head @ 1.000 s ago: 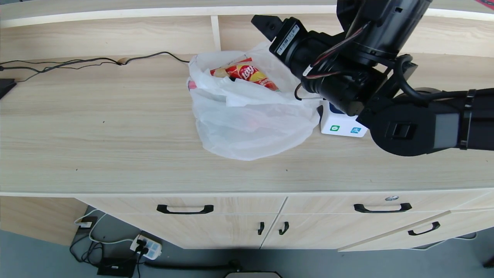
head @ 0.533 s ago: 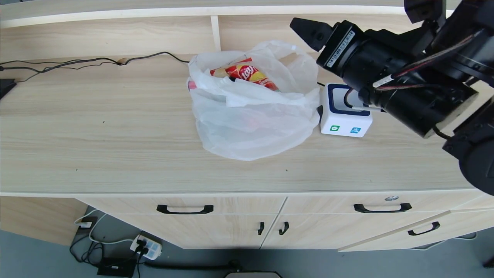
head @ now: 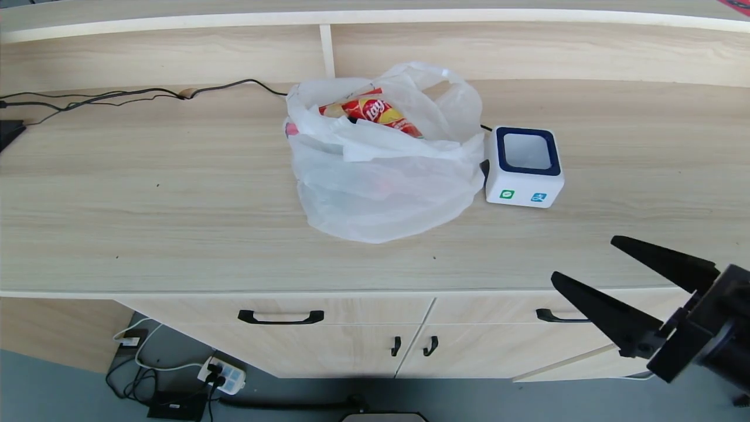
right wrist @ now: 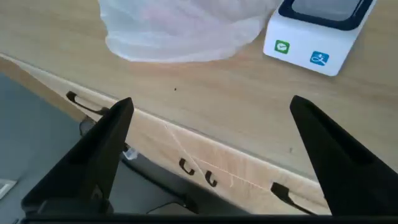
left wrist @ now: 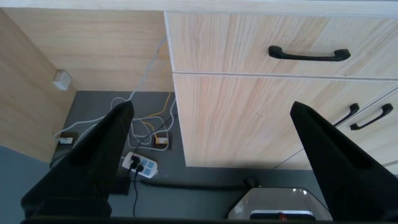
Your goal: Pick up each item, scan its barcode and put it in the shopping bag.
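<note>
The right gripper (head: 583, 258) has its two black fingers (head: 609, 319) spread wide with nothing between them, the tips pointing up and inward over the front edge of the counter (head: 176, 193) near its right end, while the wrist behind them trails off low and to the right, in front of the drawers. From the right wrist view the same spread gripper (right wrist: 211, 99) looks across the front edge toward the bag (right wrist: 180, 31) and the scanner (right wrist: 317, 31). The left gripper (left wrist: 211, 106) is likewise parted and empty, held low before the cabinet, facing a drawer handle (left wrist: 309, 55) and a power strip (left wrist: 142, 165) on the floor. The bag (head: 381, 187), thin white plastic, sits at the middle of the counter with its mouth open toward the back edge, and a red and yellow chips packet (head: 375, 111) lies in its top. The scanner (head: 524, 170), a white cube with a dark blue frame on top, stands just beside the bag on its right; whether they touch cannot be told. Black cables (head: 117, 97) run along the back left of the counter
</note>
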Available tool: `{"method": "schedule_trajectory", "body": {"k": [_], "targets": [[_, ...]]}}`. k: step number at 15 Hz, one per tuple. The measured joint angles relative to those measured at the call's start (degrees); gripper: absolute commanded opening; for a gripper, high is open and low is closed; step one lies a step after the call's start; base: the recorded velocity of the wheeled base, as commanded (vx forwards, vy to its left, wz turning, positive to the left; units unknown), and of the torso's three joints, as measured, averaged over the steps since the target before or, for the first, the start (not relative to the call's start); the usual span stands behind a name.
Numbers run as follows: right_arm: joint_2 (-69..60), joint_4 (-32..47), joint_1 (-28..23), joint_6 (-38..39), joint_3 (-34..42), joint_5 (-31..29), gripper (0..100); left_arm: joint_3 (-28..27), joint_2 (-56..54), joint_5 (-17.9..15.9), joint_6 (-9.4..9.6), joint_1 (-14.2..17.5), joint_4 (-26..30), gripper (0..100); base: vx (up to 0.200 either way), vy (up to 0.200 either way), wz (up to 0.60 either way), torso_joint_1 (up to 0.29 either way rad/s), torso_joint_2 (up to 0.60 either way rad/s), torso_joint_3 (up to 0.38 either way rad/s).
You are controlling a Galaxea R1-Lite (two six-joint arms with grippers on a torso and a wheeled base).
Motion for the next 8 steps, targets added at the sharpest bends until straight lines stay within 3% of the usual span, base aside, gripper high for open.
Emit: {"method": "schedule_trajectory", "body": {"k": [3, 6, 8], "targets": [[-4.3, 0.0, 1.5, 2.8, 9.2, -7.4, 100, 0.0, 0.0, 0.0, 0.00, 0.0, 0.0, 100, 0.000, 0.000, 0.00, 0.000, 0.00, 0.000], [-6.1, 0.5, 2.7, 17.6, 16.0, -21.5, 100, 0.0, 0.0, 0.0, 0.02, 0.0, 0.0, 100, 0.000, 0.000, 0.00, 0.000, 0.00, 0.000], [-7.0, 6.1, 2.9, 25.0, 17.8, -25.4, 100, 0.0, 0.0, 0.0, 0.02, 0.0, 0.0, 100, 0.000, 0.000, 0.00, 0.000, 0.00, 0.000]]}}
